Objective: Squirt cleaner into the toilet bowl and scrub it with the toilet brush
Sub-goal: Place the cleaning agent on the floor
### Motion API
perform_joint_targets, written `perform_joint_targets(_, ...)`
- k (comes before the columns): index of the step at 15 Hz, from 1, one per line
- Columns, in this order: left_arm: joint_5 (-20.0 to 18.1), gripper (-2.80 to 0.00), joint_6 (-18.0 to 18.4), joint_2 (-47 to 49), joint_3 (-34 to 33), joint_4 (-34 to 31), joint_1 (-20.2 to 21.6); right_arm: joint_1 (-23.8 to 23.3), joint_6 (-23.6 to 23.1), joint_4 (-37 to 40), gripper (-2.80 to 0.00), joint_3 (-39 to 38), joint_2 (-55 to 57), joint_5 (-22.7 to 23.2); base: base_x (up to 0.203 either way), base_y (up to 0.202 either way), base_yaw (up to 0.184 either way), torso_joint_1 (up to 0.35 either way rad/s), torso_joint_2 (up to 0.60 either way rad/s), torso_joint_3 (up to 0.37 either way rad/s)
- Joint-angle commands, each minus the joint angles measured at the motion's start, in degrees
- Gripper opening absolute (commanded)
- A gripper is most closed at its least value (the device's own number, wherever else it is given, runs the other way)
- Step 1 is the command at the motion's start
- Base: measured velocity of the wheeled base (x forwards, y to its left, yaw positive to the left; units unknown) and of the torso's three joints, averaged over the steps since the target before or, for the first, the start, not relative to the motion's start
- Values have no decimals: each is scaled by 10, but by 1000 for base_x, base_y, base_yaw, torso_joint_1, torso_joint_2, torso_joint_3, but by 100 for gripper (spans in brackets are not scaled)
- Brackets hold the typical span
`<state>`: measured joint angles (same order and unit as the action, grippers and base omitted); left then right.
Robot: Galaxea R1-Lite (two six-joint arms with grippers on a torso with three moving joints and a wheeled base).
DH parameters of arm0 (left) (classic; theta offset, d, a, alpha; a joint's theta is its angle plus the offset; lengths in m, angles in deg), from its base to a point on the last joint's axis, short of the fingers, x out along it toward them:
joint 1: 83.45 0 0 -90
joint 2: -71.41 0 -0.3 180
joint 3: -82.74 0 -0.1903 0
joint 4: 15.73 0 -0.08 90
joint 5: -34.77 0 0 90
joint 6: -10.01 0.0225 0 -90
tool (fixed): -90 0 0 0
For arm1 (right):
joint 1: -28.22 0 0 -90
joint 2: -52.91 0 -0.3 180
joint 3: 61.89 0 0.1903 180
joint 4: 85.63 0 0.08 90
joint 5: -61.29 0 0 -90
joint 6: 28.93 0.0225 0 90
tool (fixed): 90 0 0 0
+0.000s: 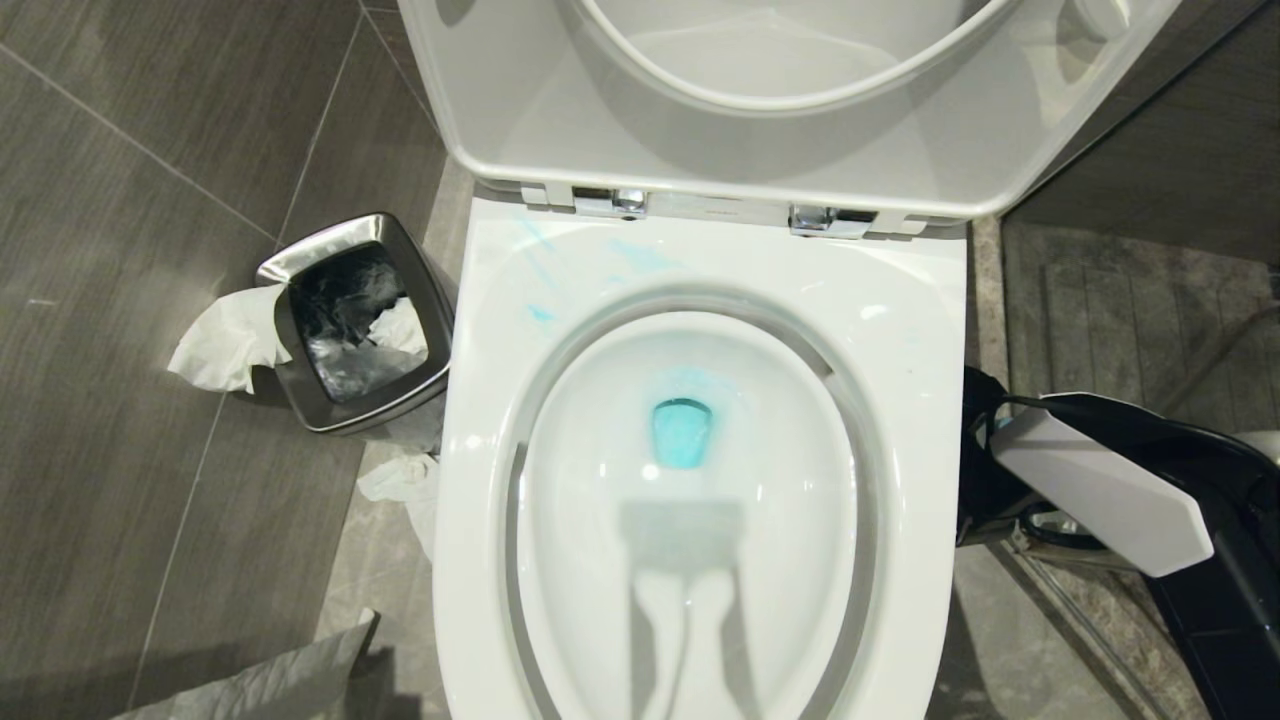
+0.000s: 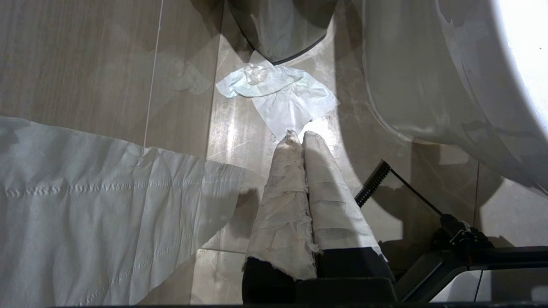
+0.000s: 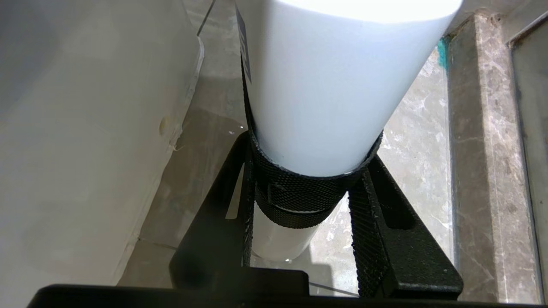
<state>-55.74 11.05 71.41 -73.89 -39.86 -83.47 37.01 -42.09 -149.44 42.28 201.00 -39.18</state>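
Toilet bowl point(image 1: 905, 330): glossy white ceramic, long oval basin, wide flat rim, seat and lid tipped up behind on two chrome hinges. Cleaner point(image 1: 682, 430) pools turquoise at the drain; fainter blue smears streak the rear left of the rim.

Left of the bowl stands a square steel waste bin point(image 1: 300, 262), dark liner inside, with crumpled white tissue point(image 1: 222, 342) draped over its rim. More tissue lies on the pale, stone-like floor tile between bin and bowl. That side is crowded; the gap is narrow.

Right of the bowl, a pale stone strip runs beside a glass panel, a tight channel. The right gripper point(image 3: 299, 201) sits low in it, just beside the bowl's outer wall. Its black, knurled fingers point(image 3: 372, 214) are part-spread and clamped either side of a smooth white cylindrical bottle point(image 3: 325, 94), which has a black textured band at the grip. In the head view the arm's white, faceted shell shows at the bowl's right edge.

The left gripper point(image 2: 302, 139) hangs near the floor, left of the bowl, cloth-wrapped fingers pressed together, holding nothing. A broad sheet of perforated paper point(image 2: 85, 214) lies beside it.

A black-bristled brush is visible right of the left gripper's fingers.
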Motion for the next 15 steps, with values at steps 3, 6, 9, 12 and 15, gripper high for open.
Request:
perform_joint_targets(3,0,-280,0,1,-1,0,0,0,-1,-5,-280,-3,-1,-1,0,0,0,0,0,0)
perform_joint_targets(6,0,-280,0,1,0,0,0,1,-1,-5,0,-3,-1,-2,0,0,0,0,0,0)
perform_joint_targets(9,0,-280,0,1,0,0,0,0,-1,-5,0,-4,0,-2,0,0,0,0,0,0)
perform_joint_targets(12,0,-280,0,1,0,0,0,1,-1,-5,0,-12,-3,-2,0,0,0,0,0,0)
perform_joint_targets(15,0,-280,0,1,0,0,0,0,0,-5,0,-53,-22,-1,0,0,0,0,0,0)
